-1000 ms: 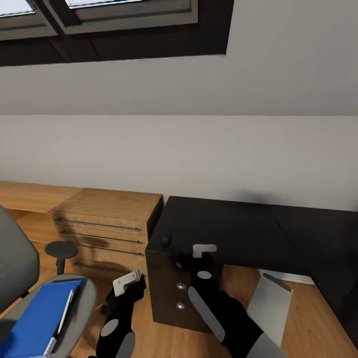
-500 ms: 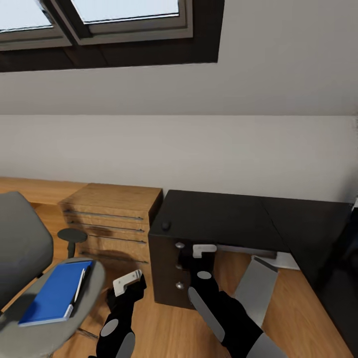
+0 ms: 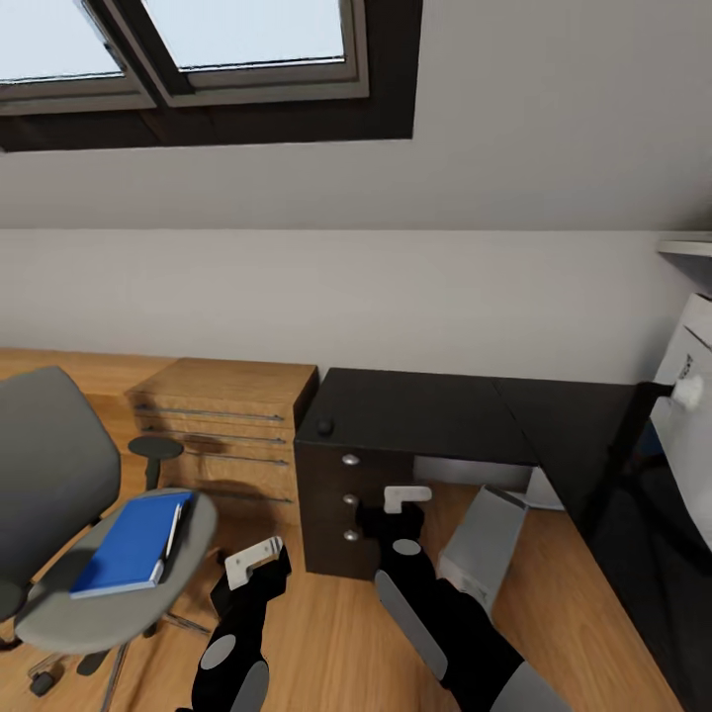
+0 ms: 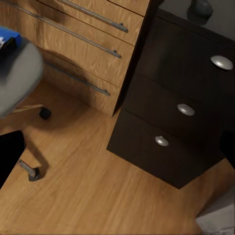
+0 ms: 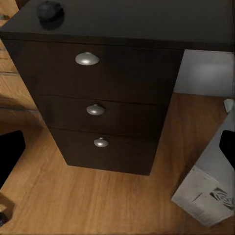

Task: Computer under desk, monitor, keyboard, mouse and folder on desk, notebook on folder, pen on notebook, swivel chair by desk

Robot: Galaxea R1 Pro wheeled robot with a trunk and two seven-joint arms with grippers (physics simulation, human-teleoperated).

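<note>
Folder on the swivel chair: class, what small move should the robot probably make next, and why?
Probably reach the left gripper toward the folder. It lies on the swivel chair seat beside that arm, while the desk holds the monitor and the mouse.

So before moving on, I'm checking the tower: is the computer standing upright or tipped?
Upright: the computer stands flat on the floor under the desk.

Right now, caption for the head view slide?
Blue folder on swivel chair, mouse on black desk, computer beneath.
</note>
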